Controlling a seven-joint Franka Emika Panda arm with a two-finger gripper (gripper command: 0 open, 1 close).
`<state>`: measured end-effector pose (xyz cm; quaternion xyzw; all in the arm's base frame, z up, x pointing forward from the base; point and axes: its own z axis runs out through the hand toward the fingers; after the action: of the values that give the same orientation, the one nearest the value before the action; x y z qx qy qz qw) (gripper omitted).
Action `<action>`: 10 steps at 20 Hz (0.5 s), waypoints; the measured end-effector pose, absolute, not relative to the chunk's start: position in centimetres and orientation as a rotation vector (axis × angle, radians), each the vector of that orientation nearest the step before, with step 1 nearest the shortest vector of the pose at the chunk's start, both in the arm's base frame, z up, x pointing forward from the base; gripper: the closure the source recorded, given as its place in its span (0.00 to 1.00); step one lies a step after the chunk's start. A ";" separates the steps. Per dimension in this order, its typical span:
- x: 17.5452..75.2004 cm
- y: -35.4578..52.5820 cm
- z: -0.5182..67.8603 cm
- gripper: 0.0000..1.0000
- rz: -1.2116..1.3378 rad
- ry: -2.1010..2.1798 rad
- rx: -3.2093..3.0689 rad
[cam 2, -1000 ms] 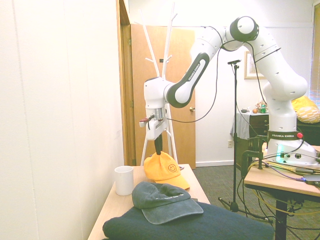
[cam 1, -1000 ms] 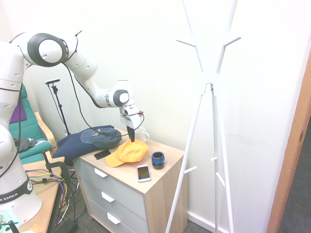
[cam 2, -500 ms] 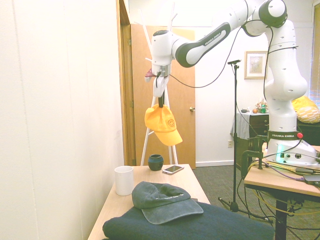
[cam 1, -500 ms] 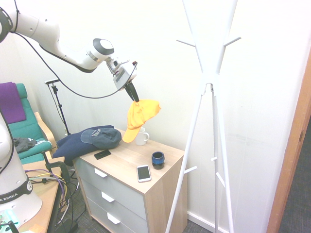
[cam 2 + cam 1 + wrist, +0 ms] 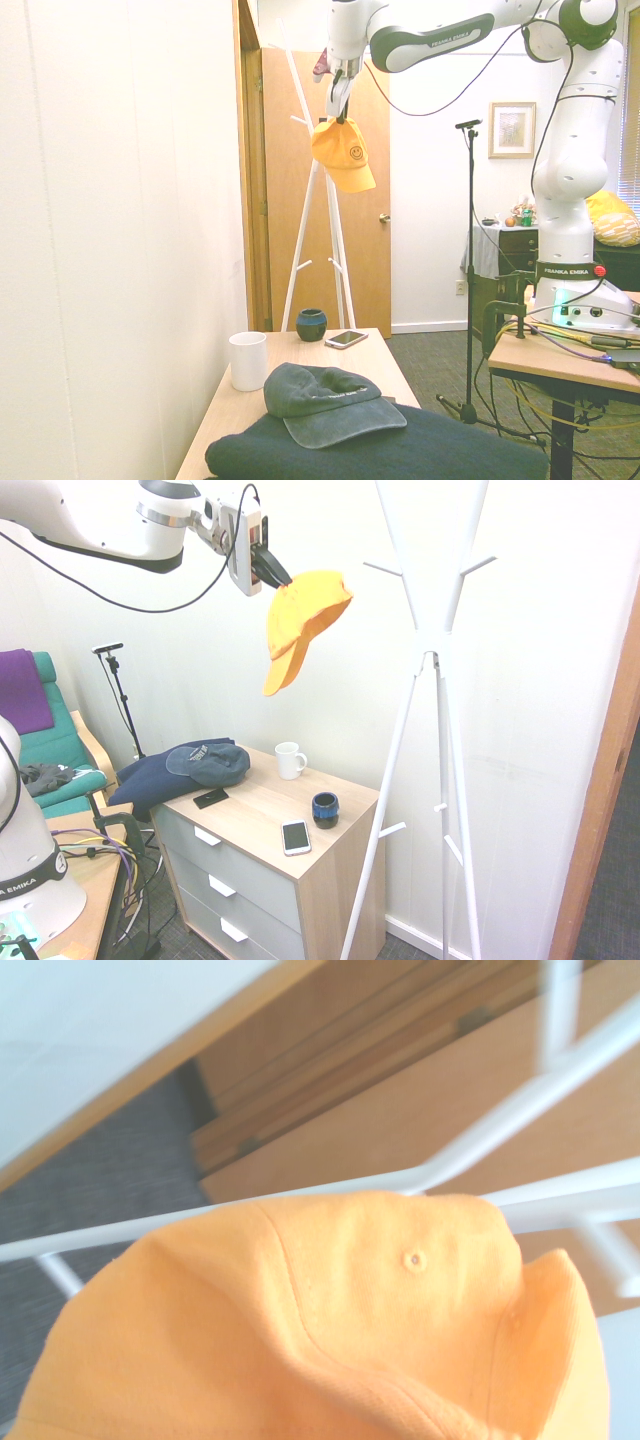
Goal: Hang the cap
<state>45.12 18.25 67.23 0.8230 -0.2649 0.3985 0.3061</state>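
The yellow-orange cap [image 5: 300,620] hangs high in the air, brim pointing down, with my gripper [image 5: 278,577] shut on its crown. In the second exterior view the cap [image 5: 345,155] shows a small smiley print under the gripper [image 5: 338,117]. It fills the lower half of the wrist view as orange fabric [image 5: 340,1330]. The white coat stand [image 5: 435,670] rises to the cap's right, its upper pegs [image 5: 385,570] a short way from the cap. Cap and stand are apart.
Below, a wooden drawer unit [image 5: 270,850] carries a white mug [image 5: 289,760], a dark blue cup [image 5: 324,808], a phone [image 5: 295,836], and a dark blue-grey cap [image 5: 208,763] on folded navy cloth. A green chair [image 5: 50,740] stands left, a wooden door [image 5: 300,200] behind the stand.
My gripper took the yellow-orange cap off the drawer unit and raised it high, moving it toward the coat stand's upper pegs. The arm now reaches in nearly level.
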 end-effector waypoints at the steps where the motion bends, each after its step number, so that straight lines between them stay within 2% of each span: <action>1: 44.8 17.8 68.6 1.00 1.070 -0.708 2.162; 10: 43.5 13.3 76.9 1.00 1.170 -0.803 2.102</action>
<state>43.48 13.31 76.88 0.7911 -0.3022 0.4405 0.2980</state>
